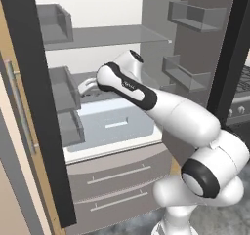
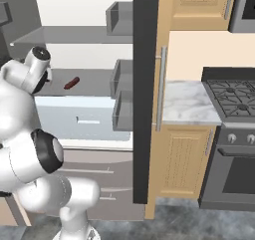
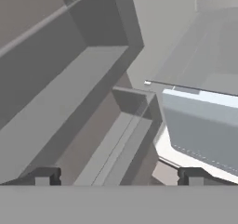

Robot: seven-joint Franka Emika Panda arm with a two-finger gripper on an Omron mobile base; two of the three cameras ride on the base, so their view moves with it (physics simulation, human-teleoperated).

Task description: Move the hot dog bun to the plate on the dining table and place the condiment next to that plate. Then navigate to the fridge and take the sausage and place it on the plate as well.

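The fridge (image 1: 29, 83) stands open in front of me, its dark door edge (image 2: 144, 84) upright on the right. The sausage (image 2: 71, 82), a small reddish-brown cylinder, lies on a glass shelf above the white drawer (image 2: 82, 117). My arm reaches into the fridge at that shelf's height. My gripper (image 3: 120, 177) is open with nothing between its fingertips (image 3: 46, 176). It faces the grey door bins (image 3: 69, 102), with the drawer (image 3: 204, 125) to its right. The hot dog bun, plate, dining table and condiment are out of view.
Door bins (image 1: 66, 88) line the open door at the left, and more hang at the right (image 1: 188, 73). Grey freezer drawers (image 1: 117, 180) sit below. A marble counter (image 2: 187, 102) over a wooden cabinet (image 2: 184, 159) and a stove (image 2: 234, 97) stand to the right.
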